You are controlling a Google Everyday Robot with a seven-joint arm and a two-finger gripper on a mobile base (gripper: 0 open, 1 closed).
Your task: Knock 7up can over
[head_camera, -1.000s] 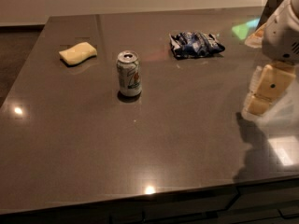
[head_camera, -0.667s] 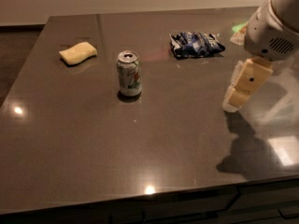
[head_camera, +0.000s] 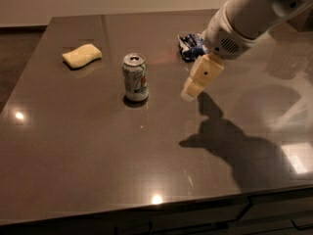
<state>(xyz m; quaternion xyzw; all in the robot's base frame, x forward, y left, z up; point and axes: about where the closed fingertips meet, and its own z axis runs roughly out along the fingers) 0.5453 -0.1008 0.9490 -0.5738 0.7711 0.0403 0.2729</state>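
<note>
The 7up can (head_camera: 135, 77), white and green with a silver top, stands upright near the middle of the dark table (head_camera: 88, 146). My gripper (head_camera: 190, 92), cream-coloured on a white arm coming in from the upper right, hangs low over the table to the right of the can, about a can's height away from it. It touches nothing and holds nothing.
A pale yellow sponge (head_camera: 81, 56) lies at the back left. A dark blue snack bag (head_camera: 190, 46) lies at the back, partly hidden behind my arm. The table's front edge runs along the bottom, its left edge slants at the far left.
My arm and gripper have swung left across the table, from the right edge toward the can. The can, sponge and bag have not moved.
</note>
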